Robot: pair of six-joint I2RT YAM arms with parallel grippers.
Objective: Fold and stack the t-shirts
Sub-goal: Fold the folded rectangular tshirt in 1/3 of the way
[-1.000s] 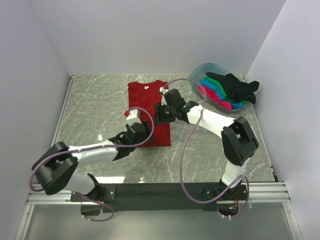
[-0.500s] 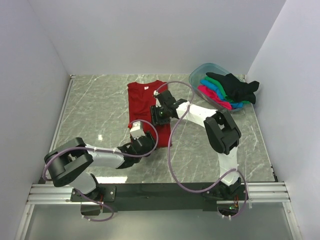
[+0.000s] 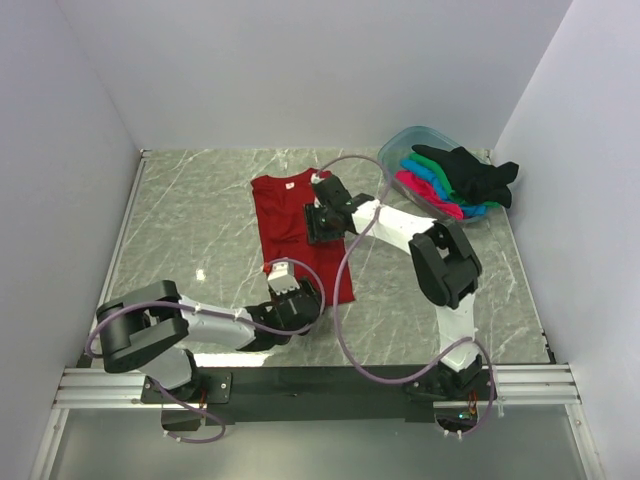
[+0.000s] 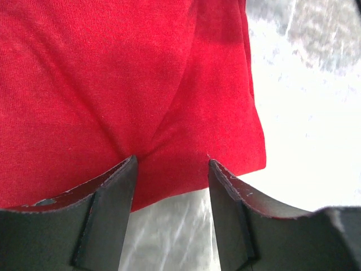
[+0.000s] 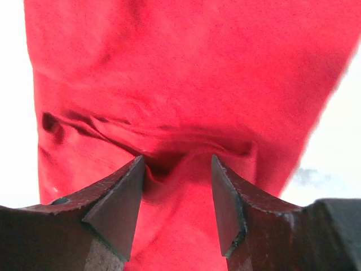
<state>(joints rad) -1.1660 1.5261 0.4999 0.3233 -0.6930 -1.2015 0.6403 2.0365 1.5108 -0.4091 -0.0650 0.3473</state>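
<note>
The dark red t-shirt [image 3: 290, 215] lies flat on the table as a long strip, slightly askew. My left gripper [image 3: 300, 292] is at its near hem. In the left wrist view the left gripper [image 4: 171, 159] is open, its tips pressing on the hem of the red t-shirt [image 4: 124, 79], which puckers between them. My right gripper [image 3: 315, 225] is on the shirt's right side near its middle. Seen from the right wrist, the right gripper [image 5: 177, 159] is open, pressed down onto wrinkled red t-shirt cloth [image 5: 186, 68]. The black [image 3: 472, 172], green [image 3: 425, 166], blue [image 3: 442, 184] and pink [image 3: 420, 190] t-shirts lie piled in the tub.
The clear bluish tub [image 3: 398, 148] stands at the back right corner, with shirts spilling over its rim. White walls close in the table on three sides. Grey marbled table [image 3: 190, 220] shows to the left of the red shirt and on the near right.
The red t-shirt has slid toward the near edge and skewed, its near hem swinging right. My left gripper drew back and right with the hem; the right gripper stayed on the shirt's middle.
</note>
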